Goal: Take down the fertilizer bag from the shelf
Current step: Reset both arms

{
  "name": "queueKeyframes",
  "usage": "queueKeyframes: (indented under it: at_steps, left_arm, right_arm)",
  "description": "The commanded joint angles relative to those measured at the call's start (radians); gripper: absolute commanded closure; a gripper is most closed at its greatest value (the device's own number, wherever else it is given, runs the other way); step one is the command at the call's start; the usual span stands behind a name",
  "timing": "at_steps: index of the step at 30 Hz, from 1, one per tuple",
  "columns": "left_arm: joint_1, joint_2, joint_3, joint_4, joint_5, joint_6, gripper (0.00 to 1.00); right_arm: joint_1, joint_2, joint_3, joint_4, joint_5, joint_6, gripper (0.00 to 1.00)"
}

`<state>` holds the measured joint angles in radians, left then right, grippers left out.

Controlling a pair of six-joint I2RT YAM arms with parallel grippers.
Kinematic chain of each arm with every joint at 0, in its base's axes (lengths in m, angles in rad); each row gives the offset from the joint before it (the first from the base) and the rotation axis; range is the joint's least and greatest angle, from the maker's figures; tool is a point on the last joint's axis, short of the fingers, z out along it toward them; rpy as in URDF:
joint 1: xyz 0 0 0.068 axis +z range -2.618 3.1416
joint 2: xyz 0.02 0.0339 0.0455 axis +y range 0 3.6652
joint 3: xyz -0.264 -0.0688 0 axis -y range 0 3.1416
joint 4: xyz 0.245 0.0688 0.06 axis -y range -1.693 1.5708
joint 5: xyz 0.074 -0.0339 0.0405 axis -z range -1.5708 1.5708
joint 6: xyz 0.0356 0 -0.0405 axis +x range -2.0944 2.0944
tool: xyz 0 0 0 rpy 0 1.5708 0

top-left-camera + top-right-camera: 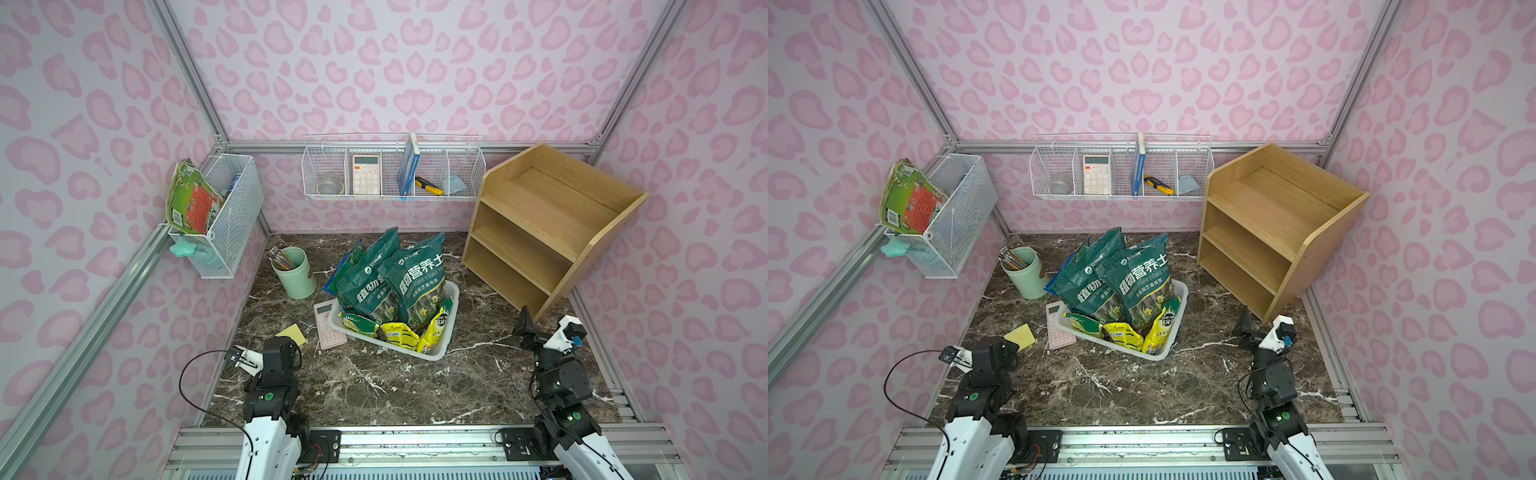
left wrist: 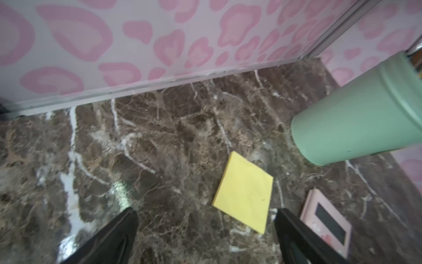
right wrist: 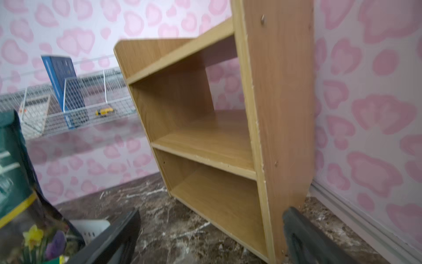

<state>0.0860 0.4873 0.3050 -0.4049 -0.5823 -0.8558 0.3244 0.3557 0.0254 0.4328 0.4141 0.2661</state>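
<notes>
Marble-veined surface (image 1: 374, 386) lies bare under the spread left tool (image 2: 206, 212) at lower left; at frame centre, green fertilizer bags (image 1: 415, 282) stand upright in a white basket (image 1: 454, 307), none on the shelf (image 1: 552, 216). Right of them, the right tool (image 1: 524, 326), also spread and empty, hovers just beside the bare shelf's lower corner, the nearer arm.
</notes>
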Motion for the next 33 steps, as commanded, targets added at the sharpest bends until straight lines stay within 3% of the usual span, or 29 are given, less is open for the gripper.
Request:
queueKeyframes:
  at_steps: [1, 4, 6, 8, 10, 11, 12, 14, 16, 19, 21, 23, 25, 27, 28, 29, 30, 31, 32, 33]
  left_arm:
    - [-0.005, -0.009, -0.028, 0.138, -0.132, 0.112, 0.01]
    - [-0.006, 0.081, -0.107, 0.351, -0.096, 0.223, 0.01]
    - [-0.005, 0.183, -0.101, 0.457, -0.095, 0.257, 0.01]
    - [-0.007, 0.337, -0.053, 0.497, -0.119, 0.268, 0.01]
    - [-0.009, 0.456, -0.006, 0.569, -0.098, 0.328, 0.01]
    - [-0.011, 0.512, 0.015, 0.603, -0.089, 0.348, 0.01]
    - [-0.010, 0.562, 0.033, 0.629, -0.082, 0.364, 0.01]
    - [-0.010, 0.627, 0.058, 0.683, -0.047, 0.401, 0.02]
    - [-0.011, 0.666, 0.062, 0.737, -0.035, 0.407, 0.02]
    - [-0.013, 0.717, 0.060, 0.842, -0.017, 0.435, 0.01]
    - [-0.013, 0.770, 0.081, 0.903, 0.036, 0.476, 0.01]
    - [-0.014, 0.829, 0.135, 0.886, 0.092, 0.528, 0.01]
    - [-0.016, 0.883, 0.189, 0.854, 0.125, 0.564, 0.02]
    - [-0.034, 0.923, 0.219, 0.864, 0.104, 0.607, 0.03]
    - [-0.047, 0.935, 0.212, 0.905, 0.065, 0.622, 0.02]
    - [-0.042, 0.957, 0.163, 1.050, 0.085, 0.641, 0.01]
    - [-0.024, 1.005, 0.125, 1.186, 0.153, 0.711, 0.01]
    - [-0.016, 1.049, 0.137, 1.240, 0.174, 0.729, 0.01]
    - [-0.019, 1.050, 0.194, 1.132, 0.206, 0.736, 0.01]
    - [-0.023, 1.043, 0.260, 0.965, 0.220, 0.703, 0.02]
  right_arm:
    - [-0.029, 0.280, 0.103, 0.025, -0.168, 0.006, 0.00]
    - [-0.039, 0.521, 0.210, 0.042, -0.187, 0.001, 0.00]
    - [-0.057, 0.592, 0.223, 0.117, -0.237, -0.025, 0.00]
    - [-0.063, 0.576, 0.168, 0.255, -0.217, -0.051, 0.00]
    - [-0.061, 0.504, 0.074, 0.407, -0.182, -0.197, 0.00]
    - [-0.060, 0.472, 0.030, 0.464, -0.101, -0.226, 0.00]
    - [-0.077, 0.457, 0.006, 0.484, -0.020, -0.196, 0.00]
    - [-0.153, 0.485, -0.001, 0.485, -0.065, -0.160, 0.00]
    - [-0.211, 0.590, 0.002, 0.529, -0.141, -0.145, 0.00]
    - [-0.213, 0.799, 0.020, 0.710, -0.141, -0.172, 0.01]
    - [-0.217, 0.830, 0.051, 0.691, -0.168, -0.178, 0.01]
    - [-0.230, 0.893, 0.023, 0.852, -0.141, -0.166, 0.01]
    - [-0.238, 0.941, 0.045, 0.892, -0.120, -0.205, 0.01]
    - [-0.251, 1.018, 0.057, 0.948, -0.140, -0.234, 0.01]
    - [-0.261, 1.112, 0.051, 1.056, -0.152, -0.229, 0.01]
    - [-0.268, 1.237, 0.058, 1.190, -0.180, -0.245, 0.01]
    - [-0.258, 1.258, 0.075, 1.228, -0.172, -0.266, 0.02]
    - [-0.263, 1.171, 0.139, 0.941, -0.195, -0.237, 0.01]
    - [-0.279, 1.172, 0.198, 0.829, -0.219, -0.231, 0.01]
    - [-0.279, 1.205, 0.182, 0.914, -0.215, -0.232, 0.01]
